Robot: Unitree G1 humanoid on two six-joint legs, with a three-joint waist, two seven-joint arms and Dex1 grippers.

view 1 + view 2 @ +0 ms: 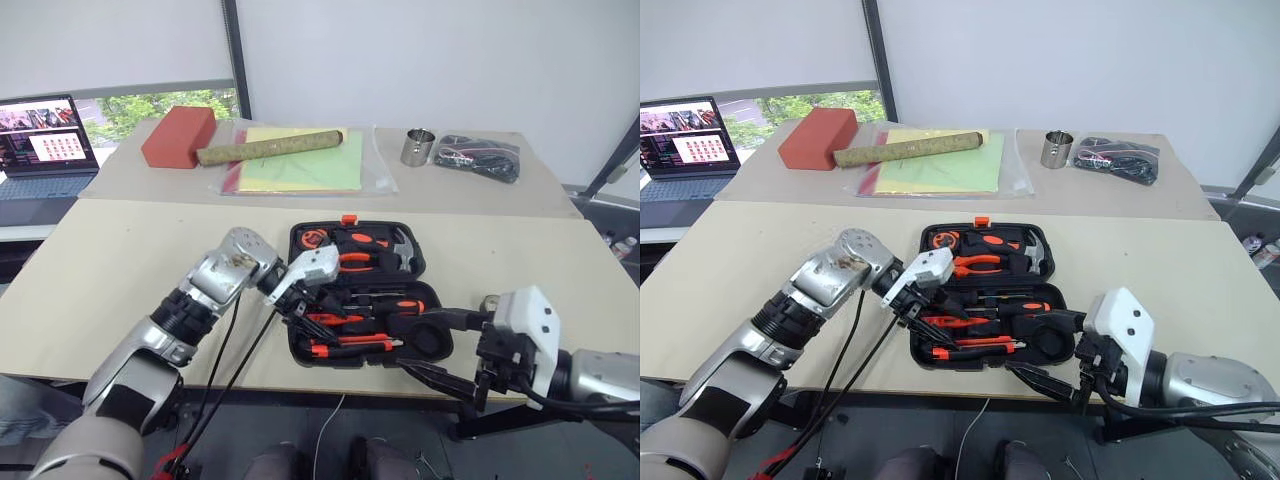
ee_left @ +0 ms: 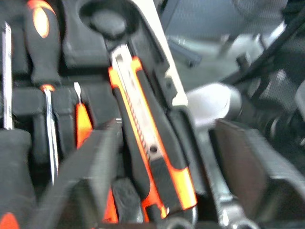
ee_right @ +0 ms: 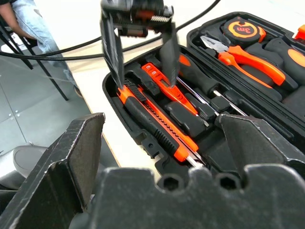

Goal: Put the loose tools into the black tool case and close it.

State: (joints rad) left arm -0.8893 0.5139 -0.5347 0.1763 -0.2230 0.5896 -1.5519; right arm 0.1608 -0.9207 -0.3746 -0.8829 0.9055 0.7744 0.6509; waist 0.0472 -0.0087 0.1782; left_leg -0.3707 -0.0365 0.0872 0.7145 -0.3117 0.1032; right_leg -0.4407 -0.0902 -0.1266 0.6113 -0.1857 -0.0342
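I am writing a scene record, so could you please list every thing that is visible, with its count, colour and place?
tool case: 1, black, open, near table's front edge
utility knife: 1, black-orange, in case's front recess
screwdrivers: 2, black-orange handles, in case
pliers: 1, orange handles, in lid half
tape measure: 1, orange-black, in lid half
hammer: 1, steel head, in lid half
brick-like block: 1, red, far table
roll: 1, brownish, on yellow-green sheets
metal cup: 1, silver, far table
bag of cables: 1, black, beside cup
laptop: 1, open, far left
left gripper: open, over knife
right gripper: open, at case's right end
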